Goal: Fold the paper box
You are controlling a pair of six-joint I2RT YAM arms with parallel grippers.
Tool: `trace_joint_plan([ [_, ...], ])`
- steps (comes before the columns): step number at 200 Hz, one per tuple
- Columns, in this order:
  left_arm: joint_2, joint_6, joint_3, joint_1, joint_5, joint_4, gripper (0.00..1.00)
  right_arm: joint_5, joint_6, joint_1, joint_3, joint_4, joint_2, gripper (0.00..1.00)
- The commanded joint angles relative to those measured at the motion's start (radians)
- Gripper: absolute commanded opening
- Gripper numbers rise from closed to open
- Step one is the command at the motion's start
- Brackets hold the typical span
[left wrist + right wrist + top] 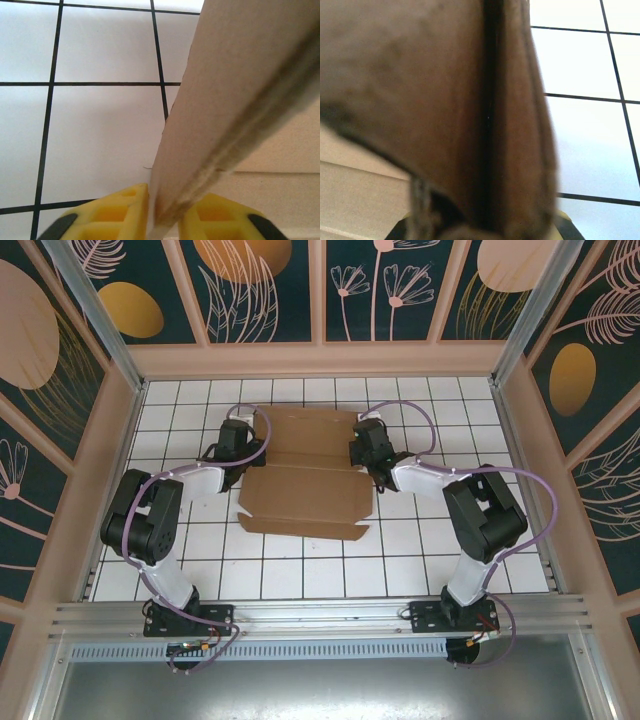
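1. The white tiled table (400,560) with black grid lines spreads out ahead of my arm bases, walled in by dark patterned panels.
2. The paper box (305,495), a plain brown die-cut cardboard sheet, lies mostly flat near the table's middle, between my two grippers.
3. My left gripper (258,452) sits at the sheet's left edge. Its yellow fingers (125,210) are closing on a raised cardboard flap, one on each side.
4. My right gripper (362,455) sits at the sheet's right edge, clamped tight on an upright, doubled fold of cardboard.
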Motion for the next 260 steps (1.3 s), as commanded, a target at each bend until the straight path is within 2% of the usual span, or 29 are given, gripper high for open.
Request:
trace_joint_plan([
  [1, 0.0, -0.027, 0.028, 0.007, -0.053, 0.01, 0.13, 0.008, -0.005, 0.002, -0.022, -0.062, -0.019, 0.0],
  [23, 0.004, -0.052, 0.037, 0.007, -0.1, 0.003, 0.02, 0.053, 0.015, 0.017, -0.007, -0.089, -0.012, 0.0],
  [50, -0.003, -0.086, 0.035, 0.006, -0.187, -0.02, 0.0, 0.087, 0.052, 0.029, -0.006, -0.109, -0.014, 0.0],
  [78, 0.002, -0.093, 0.024, 0.005, -0.123, -0.003, 0.0, 0.07, 0.062, 0.03, -0.007, -0.112, -0.01, 0.0],
  [94, -0.007, -0.104, 0.001, 0.006, -0.078, 0.027, 0.09, 0.069, 0.054, 0.031, -0.019, -0.095, -0.011, 0.0],
  [116, -0.03, -0.121, -0.032, 0.005, -0.003, 0.068, 0.3, 0.07, 0.029, 0.029, -0.032, -0.074, -0.014, 0.0],
  [144, -0.116, -0.141, -0.085, 0.008, 0.013, 0.105, 0.43, 0.074, 0.0, 0.024, -0.035, -0.055, -0.014, 0.0],
  [199, -0.309, -0.141, -0.193, 0.014, 0.057, 0.149, 0.47, 0.079, -0.04, 0.003, -0.046, -0.025, -0.025, 0.0],
  [236, -0.408, -0.145, -0.244, 0.015, 0.166, 0.207, 0.46, 0.066, -0.048, -0.002, -0.054, -0.002, -0.037, 0.0],
  [260, -0.443, -0.156, -0.233, 0.015, 0.194, 0.247, 0.46, 0.075, -0.05, -0.002, -0.053, 0.003, -0.039, 0.02],
])
